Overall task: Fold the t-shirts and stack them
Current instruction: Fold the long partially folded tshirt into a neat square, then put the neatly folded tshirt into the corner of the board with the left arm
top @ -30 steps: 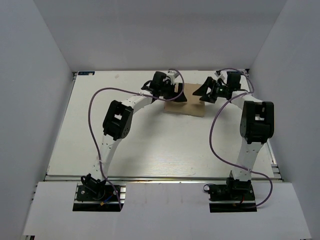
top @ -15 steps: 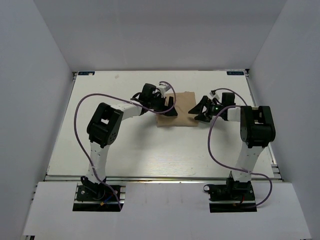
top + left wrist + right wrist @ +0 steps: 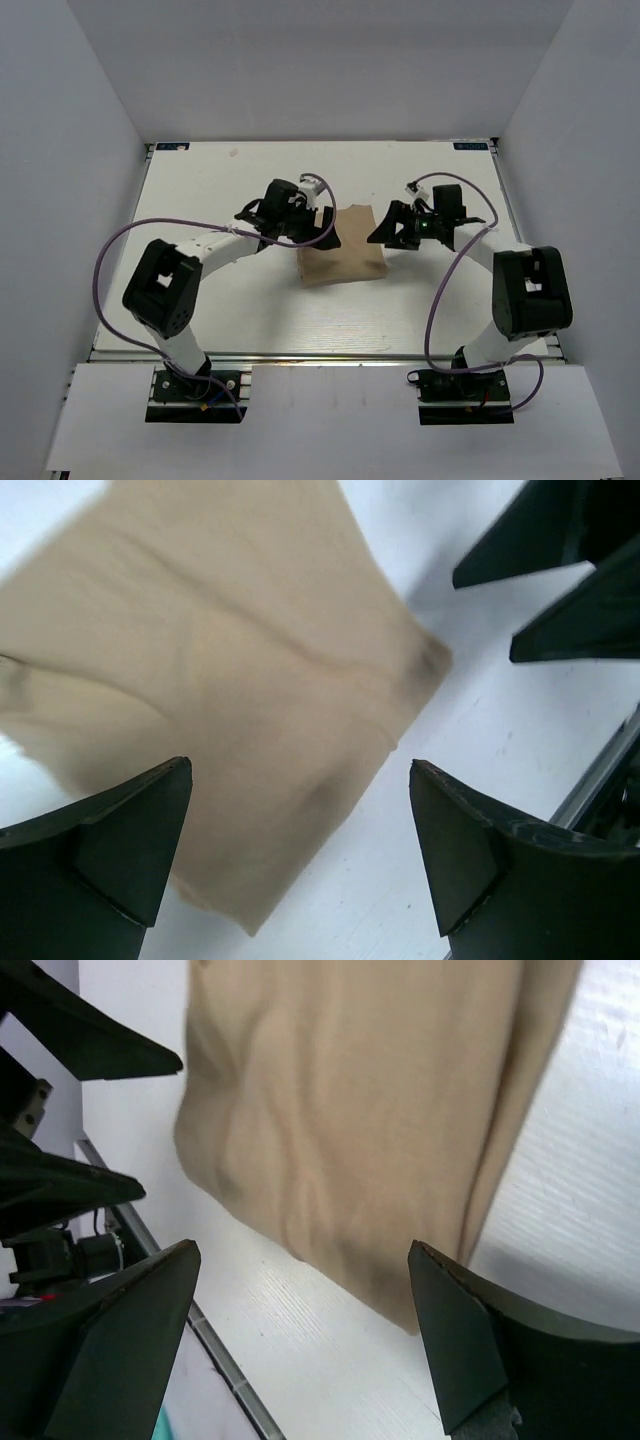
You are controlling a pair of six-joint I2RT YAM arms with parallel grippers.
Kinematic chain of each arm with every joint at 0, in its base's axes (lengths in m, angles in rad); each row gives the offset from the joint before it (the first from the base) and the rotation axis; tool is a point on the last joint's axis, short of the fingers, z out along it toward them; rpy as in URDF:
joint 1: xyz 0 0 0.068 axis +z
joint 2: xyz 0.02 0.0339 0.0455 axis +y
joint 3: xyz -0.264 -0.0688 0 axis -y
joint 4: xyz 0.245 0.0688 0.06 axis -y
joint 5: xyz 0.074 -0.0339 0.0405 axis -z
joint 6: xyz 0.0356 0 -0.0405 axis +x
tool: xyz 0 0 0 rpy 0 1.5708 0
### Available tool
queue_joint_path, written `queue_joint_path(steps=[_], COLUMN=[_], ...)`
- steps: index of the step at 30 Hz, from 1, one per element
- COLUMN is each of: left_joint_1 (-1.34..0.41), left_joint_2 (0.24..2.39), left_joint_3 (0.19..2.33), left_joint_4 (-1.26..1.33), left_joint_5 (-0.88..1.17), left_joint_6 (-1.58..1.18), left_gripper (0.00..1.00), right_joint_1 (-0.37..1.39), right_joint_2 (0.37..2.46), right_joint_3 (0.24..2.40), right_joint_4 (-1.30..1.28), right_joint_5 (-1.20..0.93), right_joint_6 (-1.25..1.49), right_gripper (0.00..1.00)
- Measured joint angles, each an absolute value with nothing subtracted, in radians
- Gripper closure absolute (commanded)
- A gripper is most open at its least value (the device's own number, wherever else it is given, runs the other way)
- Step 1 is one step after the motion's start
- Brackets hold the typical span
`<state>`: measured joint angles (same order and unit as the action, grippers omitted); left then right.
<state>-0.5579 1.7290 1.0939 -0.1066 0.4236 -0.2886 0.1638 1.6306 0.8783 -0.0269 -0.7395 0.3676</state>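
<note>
Tan shirt (image 3: 345, 258) at frame centre looks soft, light; we would pinch its edges. Our left gripper (image 3: 328, 230) and right gripper (image 3: 379, 226) stand wide apart, empty.

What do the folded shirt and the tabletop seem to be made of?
T-shirt: soft thin fabric, possibly cotton knit, matte tan; it lies limp with gentle creases and layered edges. Table: white matte board with faint grain lines, perhaps laminate or painted wood; cannot tell which.
</note>
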Motion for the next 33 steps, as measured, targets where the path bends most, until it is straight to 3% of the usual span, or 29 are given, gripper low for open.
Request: queue_joint_path(steps=[11,16,19,24,33], left_joint_1=[-0.525,-0.526,-0.537,-0.545,-0.545], left_joint_2=[1.646,1.681,1.714,1.806,1.848], left_joint_3=[1.199,1.163,1.142,1.139,1.135], left_joint_4=[-0.34,-0.362,-0.355,-0.352,-0.325], left_joint_5=[0.087,0.089,0.106,0.116,0.148], left_joint_6=[-0.41,-0.469,-0.496,-0.522,-0.533], left_gripper=[0.0,0.0,0.09,0.14,0.58], right_joint_1=[0.185,0.185,0.185,0.185,0.185], right_joint_2=[1.442,1.412,1.399,1.399,1.399], right_joint_3=[0.939,0.923,0.918,0.918,0.916], right_joint_4=[-0.113,-0.118,-0.124,-0.125,-0.125], right_joint_5=[-0.591,-0.509,-0.48,-0.466,-0.458], right_joint_6=[0.299,0.307,0.311,0.315,0.326], right_gripper=[0.1,0.1,0.1,0.1,0.1])
